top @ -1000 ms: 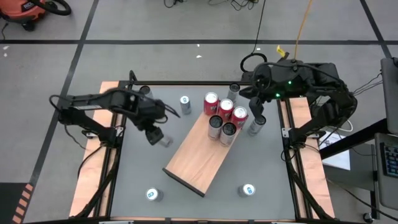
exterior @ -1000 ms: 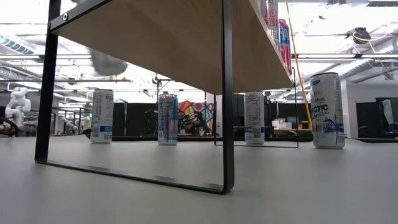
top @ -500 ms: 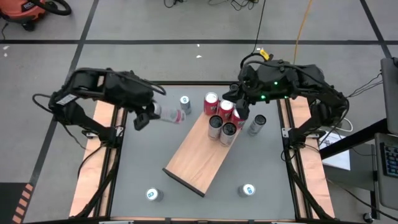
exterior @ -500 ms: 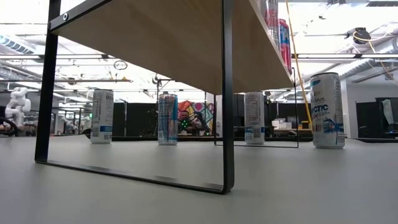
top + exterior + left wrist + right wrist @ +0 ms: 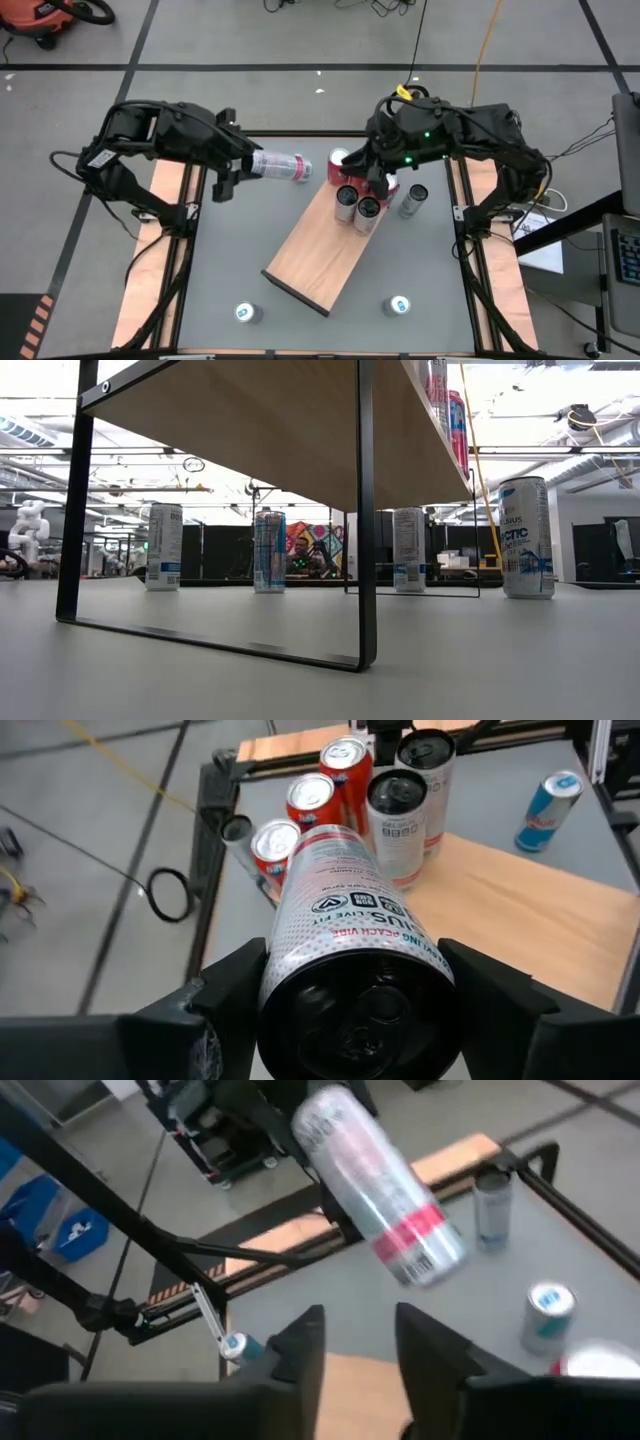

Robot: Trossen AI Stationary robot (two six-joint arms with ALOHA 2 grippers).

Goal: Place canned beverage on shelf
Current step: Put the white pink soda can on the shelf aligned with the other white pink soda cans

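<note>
Two dark, matte-black jointed arms, left arm (image 5: 150,130) and right arm (image 5: 480,130), built of rounded housings and slim links. Black cables looped along both. Small white label near the left arm's base; green indicator light on the right arm's wrist housing. Fingers (image 5: 500,1010) broad, flat, black, with angular edges.

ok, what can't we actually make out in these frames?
- Shelf top, low view: seen from underneath, so the cans on it are hidden apart from a strip at the edge.
- Red cans under the right gripper, high view: the arm covers some, so no count.
- Right gripper, right wrist view: only the dark fingers show; nothing between them.
- Silver can in the left gripper: label too blurred to read in the high view.
</note>
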